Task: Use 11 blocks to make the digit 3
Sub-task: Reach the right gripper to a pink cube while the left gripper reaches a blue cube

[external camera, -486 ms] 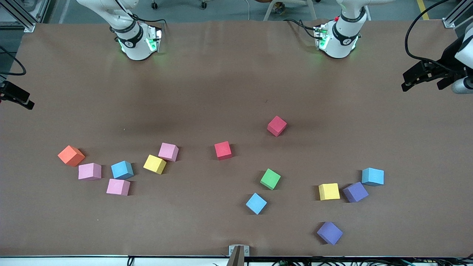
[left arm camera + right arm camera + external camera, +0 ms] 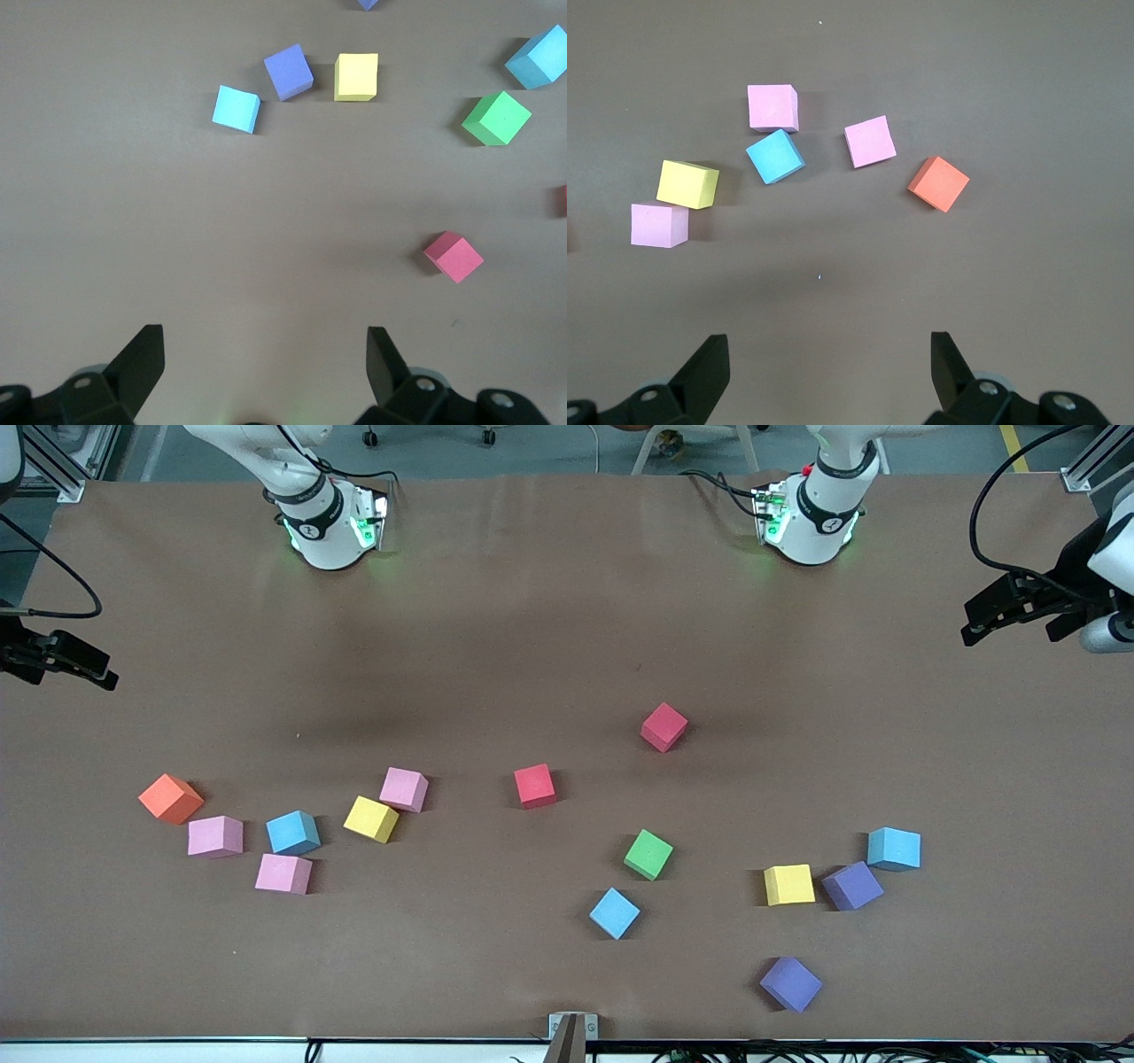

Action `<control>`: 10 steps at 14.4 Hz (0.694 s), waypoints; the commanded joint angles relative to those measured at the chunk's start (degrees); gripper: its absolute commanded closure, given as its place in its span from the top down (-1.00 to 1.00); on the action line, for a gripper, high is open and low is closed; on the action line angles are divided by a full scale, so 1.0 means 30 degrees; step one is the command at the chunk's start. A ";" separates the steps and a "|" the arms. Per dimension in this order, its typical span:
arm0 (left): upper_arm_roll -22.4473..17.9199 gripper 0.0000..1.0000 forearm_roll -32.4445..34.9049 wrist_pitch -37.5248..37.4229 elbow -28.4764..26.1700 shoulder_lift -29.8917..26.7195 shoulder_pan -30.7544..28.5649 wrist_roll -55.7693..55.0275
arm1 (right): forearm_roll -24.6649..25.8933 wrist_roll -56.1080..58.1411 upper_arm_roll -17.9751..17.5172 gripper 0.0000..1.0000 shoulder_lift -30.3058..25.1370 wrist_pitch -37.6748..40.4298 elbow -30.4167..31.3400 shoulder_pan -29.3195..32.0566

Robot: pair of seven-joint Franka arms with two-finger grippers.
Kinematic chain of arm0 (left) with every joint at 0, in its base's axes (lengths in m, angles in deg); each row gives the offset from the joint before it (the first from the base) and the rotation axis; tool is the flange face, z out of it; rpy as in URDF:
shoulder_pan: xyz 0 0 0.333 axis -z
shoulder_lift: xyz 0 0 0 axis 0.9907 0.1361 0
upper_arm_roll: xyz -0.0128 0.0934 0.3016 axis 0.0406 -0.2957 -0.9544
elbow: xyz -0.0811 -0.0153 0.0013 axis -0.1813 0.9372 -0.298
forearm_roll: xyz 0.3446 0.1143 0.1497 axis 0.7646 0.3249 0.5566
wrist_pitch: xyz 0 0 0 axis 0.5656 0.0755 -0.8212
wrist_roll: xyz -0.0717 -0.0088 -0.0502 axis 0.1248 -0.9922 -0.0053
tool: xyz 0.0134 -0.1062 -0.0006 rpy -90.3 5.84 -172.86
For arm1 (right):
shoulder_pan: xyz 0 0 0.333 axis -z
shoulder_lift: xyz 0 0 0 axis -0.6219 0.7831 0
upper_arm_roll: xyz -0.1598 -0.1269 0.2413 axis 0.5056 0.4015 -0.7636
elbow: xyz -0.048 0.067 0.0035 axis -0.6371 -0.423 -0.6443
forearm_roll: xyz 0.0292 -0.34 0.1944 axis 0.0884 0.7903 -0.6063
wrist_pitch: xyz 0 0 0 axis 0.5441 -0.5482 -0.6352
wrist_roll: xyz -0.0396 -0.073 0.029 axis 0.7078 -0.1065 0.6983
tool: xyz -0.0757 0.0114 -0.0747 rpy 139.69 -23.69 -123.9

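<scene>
Several loose blocks lie scattered on the brown table and none touch as a figure. Toward the right arm's end sit three pink blocks [image 2: 215, 836], [image 2: 283, 873], [image 2: 404, 789], a blue block [image 2: 293, 833] and a yellow block [image 2: 371, 819]. Two red blocks [image 2: 535, 786], [image 2: 664, 726], a green block [image 2: 648, 855] and a blue block [image 2: 614, 913] lie mid-table. Toward the left arm's end are a yellow block [image 2: 788, 885], two purple blocks [image 2: 851, 886], [image 2: 790, 984] and a blue block [image 2: 894, 849]. My left gripper [image 2: 970, 624] [image 2: 266, 341] and right gripper [image 2: 104, 671] [image 2: 828, 345] hang open and empty over the table's two ends.
An orange cube [image 2: 170, 798] [image 2: 938, 183] sits beside the pink blocks, closest to the right arm's end. Both arm bases [image 2: 328, 527], [image 2: 811, 518] stand along the table edge farthest from the front camera. A small metal bracket [image 2: 572, 1027] is at the nearest edge.
The right gripper has moved a little inward over the table from its end. The left gripper and all blocks have stayed where they were.
</scene>
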 commanded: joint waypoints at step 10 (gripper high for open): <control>-0.0141 1.00 0.1790 0.6166 -0.0008 0.8042 -0.1831 0.2706 | -0.0062 -0.1343 -0.0439 1.00 0.3610 -0.0799 0.0513 -0.3594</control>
